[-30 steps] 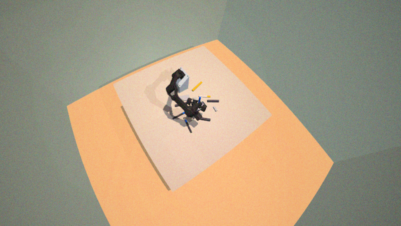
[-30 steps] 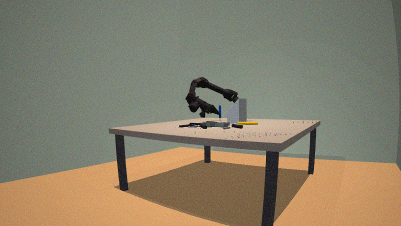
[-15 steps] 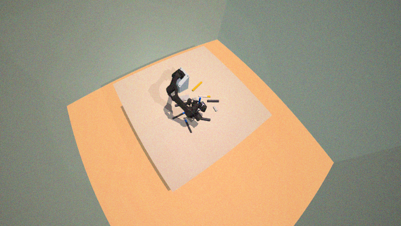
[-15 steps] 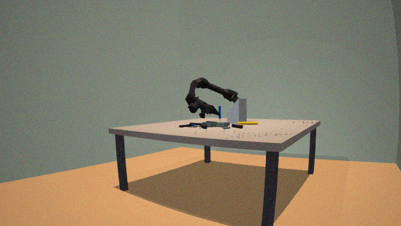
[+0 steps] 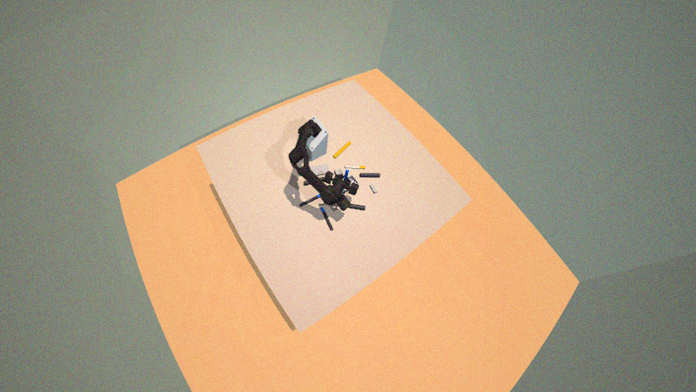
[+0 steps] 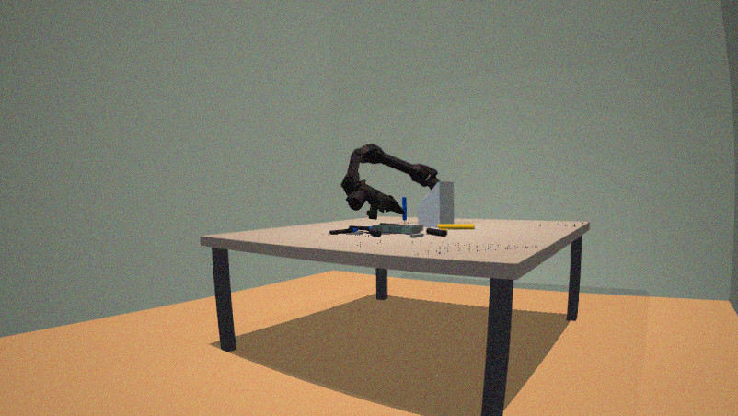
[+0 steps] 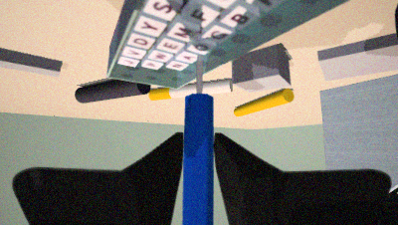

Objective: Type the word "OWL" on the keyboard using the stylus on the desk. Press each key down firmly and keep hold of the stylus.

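My gripper [image 5: 346, 180] [image 6: 403, 212] [image 7: 198, 139] is shut on the blue stylus [image 5: 346, 174] [image 6: 404, 205] [image 7: 199, 112]. The stylus stands upright in the exterior view, with its thin grey tip downward over the keyboard. The keyboard [image 6: 397, 227] [image 7: 259, 30] is a green-grey board with pale lettered keys. In the wrist view the tip overlaps the keys around the O and G; I cannot tell whether it touches one. Rows with J, V, D, Y, S and P, N, E, M show left of it. In the top view the arm hides most of the keyboard.
A yellow stick [image 5: 342, 149] [image 6: 455, 226] [image 7: 264, 103], a white stick [image 5: 352, 167] [image 7: 216, 86] with a yellow end and a dark cylinder [image 5: 370, 175] [image 6: 436, 232] [image 7: 111, 92] lie near the keyboard. Dark pens with blue ends [image 5: 327, 219] lie across from them. The grey arm base [image 5: 318, 143] [image 6: 445, 203] stands behind.
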### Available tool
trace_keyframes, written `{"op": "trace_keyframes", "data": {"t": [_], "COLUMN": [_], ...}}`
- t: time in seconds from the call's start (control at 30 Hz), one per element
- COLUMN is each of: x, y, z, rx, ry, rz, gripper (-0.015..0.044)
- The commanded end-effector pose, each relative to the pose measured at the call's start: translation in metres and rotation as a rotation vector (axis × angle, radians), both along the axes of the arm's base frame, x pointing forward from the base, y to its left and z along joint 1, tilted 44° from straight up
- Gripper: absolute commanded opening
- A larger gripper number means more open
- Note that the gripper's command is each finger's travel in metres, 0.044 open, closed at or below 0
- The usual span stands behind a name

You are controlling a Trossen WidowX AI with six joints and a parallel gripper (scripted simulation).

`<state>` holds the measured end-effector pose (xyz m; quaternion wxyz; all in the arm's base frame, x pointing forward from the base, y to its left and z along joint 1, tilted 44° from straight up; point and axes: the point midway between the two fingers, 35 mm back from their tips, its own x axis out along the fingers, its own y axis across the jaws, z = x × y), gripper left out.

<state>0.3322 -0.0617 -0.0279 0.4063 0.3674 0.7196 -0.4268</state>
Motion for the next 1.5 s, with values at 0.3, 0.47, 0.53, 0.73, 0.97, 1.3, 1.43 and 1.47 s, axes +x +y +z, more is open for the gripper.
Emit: {"op": "trace_keyframes", "data": {"t": [0.3,0.47,0.53,0.73,0.97,1.3,1.43,1.47], "x": [0.0,0.0,0.001,0.001,0.001,-0.003,0.0,0.0], "y": [-0.004,-0.006,-0.006,-0.007,-0.006,0.021,0.019,0.019], "z": [-0.004,-0.005,-0.006,-0.007,-0.006,0.021,0.019,0.019], "rx": [-0.002,-0.002,-0.002,-0.002,-0.002,0.0,-0.003,-0.003], "ry": [-0.001,-0.001,-0.001,-0.001,-0.001,-0.001,-0.01,-0.01], "rz": [0.005,0.005,0.005,0.005,0.005,0.005,0.016,0.016], "gripper": [0.0081,0.0081,0.0081,0.0081,0.0081,0.0081,0.0084,0.0078]}}
